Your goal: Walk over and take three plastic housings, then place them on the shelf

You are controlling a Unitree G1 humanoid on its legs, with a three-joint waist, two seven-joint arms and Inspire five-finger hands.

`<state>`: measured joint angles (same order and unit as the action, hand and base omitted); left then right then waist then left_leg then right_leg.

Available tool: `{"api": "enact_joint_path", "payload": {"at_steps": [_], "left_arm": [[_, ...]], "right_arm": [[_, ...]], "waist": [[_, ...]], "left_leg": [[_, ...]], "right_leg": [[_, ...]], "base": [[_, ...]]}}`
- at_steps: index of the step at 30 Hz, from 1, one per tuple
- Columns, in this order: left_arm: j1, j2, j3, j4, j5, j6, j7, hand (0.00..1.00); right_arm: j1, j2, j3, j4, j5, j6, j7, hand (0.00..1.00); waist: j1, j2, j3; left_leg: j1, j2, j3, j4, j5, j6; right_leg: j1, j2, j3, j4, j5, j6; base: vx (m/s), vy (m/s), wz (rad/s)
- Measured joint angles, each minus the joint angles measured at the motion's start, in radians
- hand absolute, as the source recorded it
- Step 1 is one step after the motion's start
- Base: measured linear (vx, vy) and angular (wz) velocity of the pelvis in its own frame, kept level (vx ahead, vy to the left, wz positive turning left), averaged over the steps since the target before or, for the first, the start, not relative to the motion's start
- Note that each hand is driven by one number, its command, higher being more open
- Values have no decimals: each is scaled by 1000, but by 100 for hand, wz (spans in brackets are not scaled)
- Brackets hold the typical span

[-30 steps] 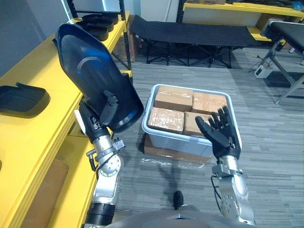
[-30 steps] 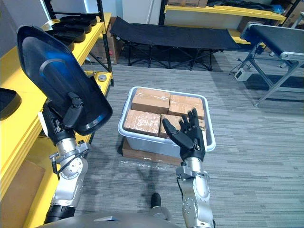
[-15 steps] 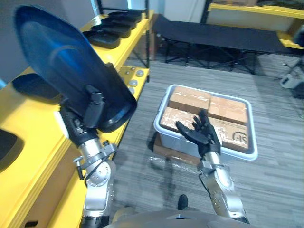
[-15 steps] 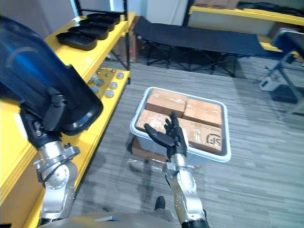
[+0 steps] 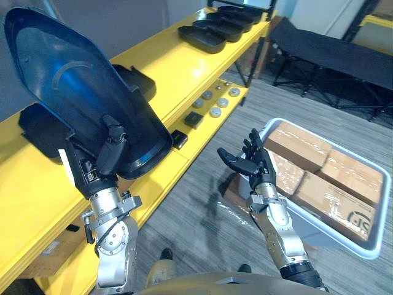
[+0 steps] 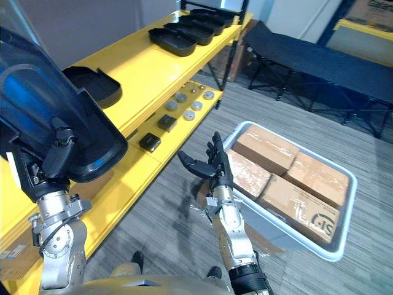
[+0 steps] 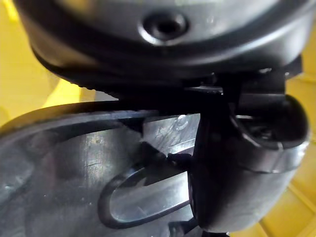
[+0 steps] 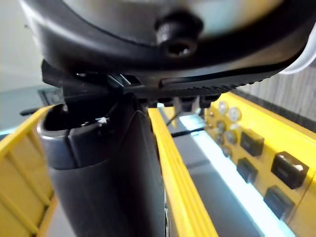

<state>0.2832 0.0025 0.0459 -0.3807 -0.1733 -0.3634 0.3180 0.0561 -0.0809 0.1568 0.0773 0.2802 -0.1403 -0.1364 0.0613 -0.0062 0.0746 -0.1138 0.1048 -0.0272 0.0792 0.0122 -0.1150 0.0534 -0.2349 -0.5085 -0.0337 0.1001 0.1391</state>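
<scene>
My left hand [image 5: 104,157] is shut on a large dark plastic housing [image 5: 73,92], held upright and tilted over the front of the yellow shelf [image 5: 184,67]; its thumb [image 7: 242,163] presses the housing's glossy inner face [image 7: 74,163]. My right hand [image 5: 252,163] hovers open, palm facing left, over the floor between the shelf and the grey bin. Two more dark housings [image 5: 132,80] [image 5: 40,123] lie on the shelf's top beside the held one. Several black housings [image 5: 212,27] are lined up at the shelf's far end.
A grey bin [image 5: 368,243] of taped cardboard boxes [image 5: 304,144] stands on the floor to the right. Small round and square parts [image 5: 206,107] lie on the shelf's lower level. A black folding cot [image 5: 331,52] stands behind.
The camera has swung left towards the shelf, so the bin has shifted to the right of the view. The left hand keeps hold of the housing; the right hand stays open.
</scene>
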Motion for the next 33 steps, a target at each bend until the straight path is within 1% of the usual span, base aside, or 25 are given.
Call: {"api": "enact_joint_path", "payload": {"at_steps": [2,3,4,5,6,7,8,9,10,11,14,18,19,20,22,24,25,26,27,28,29,30,31,32,33], "left_arm": [[-6,7,-11,21,-62,-6,-51,0],[-17,22,-23,40,-71,-6,-76,0],[-17,40,-34,46,-77,-8,-93,0],[-18,50,-39,49,-82,-11,-101,0],[-18,54,-49,59,-87,-18,-105,0],[-18,51,-56,69,-89,-20,-104,0],[-18,51,-83,72,-89,-20,-100,0],[-19,51,-89,72,-88,-20,-99,0],[-22,51,-104,72,-86,-20,-95,0],[-32,51,-115,72,-85,-20,-84,0],[-62,51,-119,72,-85,-20,-53,0],[-53,46,-108,70,-85,-20,-33,0],[-49,43,-104,69,-85,-20,-21,0],[-46,42,-100,68,-85,-20,-12,0],[-37,38,-94,67,-85,-21,-2,0],[-29,17,-85,64,-85,-21,10,0],[-27,3,-81,56,-83,-22,14,0],[-26,0,-79,53,-80,-24,15,0],[-22,-2,-72,41,-56,-24,13,0],[-15,-1,-69,29,-52,-24,9,0],[-9,1,-62,-1,-49,-30,-4,0],[-13,10,-57,-5,-47,-34,-7,0],[-16,18,-44,-3,-46,-33,-9,0],[-14,20,-30,-3,-46,-28,-9,0],[-13,22,-23,-3,-46,-28,-7,0]], "right_arm": [[27,3,-19,-4,1,-2,1,100],[54,10,-39,-16,1,-3,1,100],[77,21,-53,-27,2,-6,3,100],[86,25,-59,-36,2,-6,4,100],[90,29,-72,-39,2,-11,15,100],[88,26,-84,-41,2,-21,24,100],[84,17,-105,-42,2,-45,39,100],[84,14,-109,-42,2,-49,42,100],[83,2,-112,-42,2,-63,47,100],[83,-4,-113,-42,2,-72,50,100],[86,-2,-113,-43,3,-102,52,100],[86,8,-104,-44,22,-128,78,100],[86,11,-102,-49,25,-134,88,100],[83,10,-96,-52,47,-146,96,100],[82,10,-93,-53,52,-162,105,100],[82,9,-87,-53,51,-175,105,100],[79,13,-88,-54,55,-179,104,100],[78,12,-88,-55,61,-180,104,100],[78,8,-91,-68,85,-179,104,100],[80,9,-91,-80,88,-179,104,100],[96,13,-88,-132,88,-192,103,100],[98,23,-86,-140,88,-212,102,100],[97,31,-76,-143,88,-227,102,100],[96,49,-69,-143,91,-239,105,100],[97,63,-68,-143,92,-245,111,100]], "waist": [[-13,4,4],[-14,-3,6],[-22,-16,12],[-24,-32,11],[-27,-43,15],[-29,-29,24],[-36,-7,41],[-36,-2,45],[-38,10,52],[-38,15,56],[-44,12,59],[-39,10,61],[-39,12,69],[-37,14,87],[-39,21,101],[-40,28,110],[-39,28,122],[-39,21,131],[-39,25,130],[-38,27,128],[-37,34,124],[-43,14,124],[-43,-1,124],[-42,-13,128],[-42,-18,129]], "left_leg": [[18,-10,-49,-22,6,6],[29,-14,-81,-38,12,10],[31,-25,-111,-51,22,6],[29,-29,-120,-52,28,-1],[19,-27,-132,-48,39,-18],[10,-18,-134,-44,48,-24],[-3,-7,-137,-37,53,-31],[-5,-5,-137,-34,54,-31],[-16,2,-136,-26,54,-32],[-19,11,-132,-25,56,-34],[-15,17,-124,-25,57,-36],[0,18,-105,-21,52,-35],[-7,18,-98,16,27,-29],[-27,15,-92,87,-13,-21],[-58,14,-79,181,-60,-16],[-90,13,-43,263,-102,-17],[-95,10,-20,298,-120,-12],[-102,11,-8,332,-134,-2],[-148,7,51,498,-202,55],[-154,1,84,543,-238,79],[-149,-23,115,555,-324,97],[-148,-47,109,561,-338,100],[-138,-71,101,560,-347,109],[-103,-90,91,527,-346,118],[-81,-100,80,501,-339,130]], "right_leg": [[-3,-13,96,90,-64,-5],[-12,-14,189,153,-121,-22],[-22,-18,254,200,-190,-25],[-24,-21,267,214,-218,-15],[-31,-22,257,231,-238,21],[-33,-15,246,234,-237,22],[-35,-2,237,228,-230,25],[-35,1,238,223,-226,25],[-36,11,238,211,-216,21],[-37,19,240,200,-206,19],[-35,26,246,191,-201,18],[-34,23,262,206,-204,16],[-37,18,265,230,-214,12],[-41,11,268,269,-237,11],[-56,-1,270,331,-280,8],[-78,-26,279,403,-329,19],[-76,-43,280,423,-355,22],[-77,-56,284,428,-368,20],[-69,-71,287,437,-376,20],[-62,-77,287,436,-380,16],[-79,-92,313,578,-406,-29],[-117,-107,333,708,-404,-48],[-173,-125,349,832,-360,-104],[-216,-133,389,924,-252,-124],[-231,-132,408,957,-197,-120]], "base": [[49,89,71],[39,14,88],[24,-7,83],[28,-112,64],[-11,-134,37],[-35,-161,32],[-43,-69,16],[-57,-48,7],[-47,-28,-10],[-55,-33,-10],[-37,-16,-9],[-30,6,-11],[-67,25,-10],[-84,28,-6],[-83,36,3],[-66,71,8],[-20,75,13],[-20,140,17],[25,198,10],[133,244,13],[202,185,19],[255,126,35],[299,122,44],[324,111,43],[371,86,50]]}}
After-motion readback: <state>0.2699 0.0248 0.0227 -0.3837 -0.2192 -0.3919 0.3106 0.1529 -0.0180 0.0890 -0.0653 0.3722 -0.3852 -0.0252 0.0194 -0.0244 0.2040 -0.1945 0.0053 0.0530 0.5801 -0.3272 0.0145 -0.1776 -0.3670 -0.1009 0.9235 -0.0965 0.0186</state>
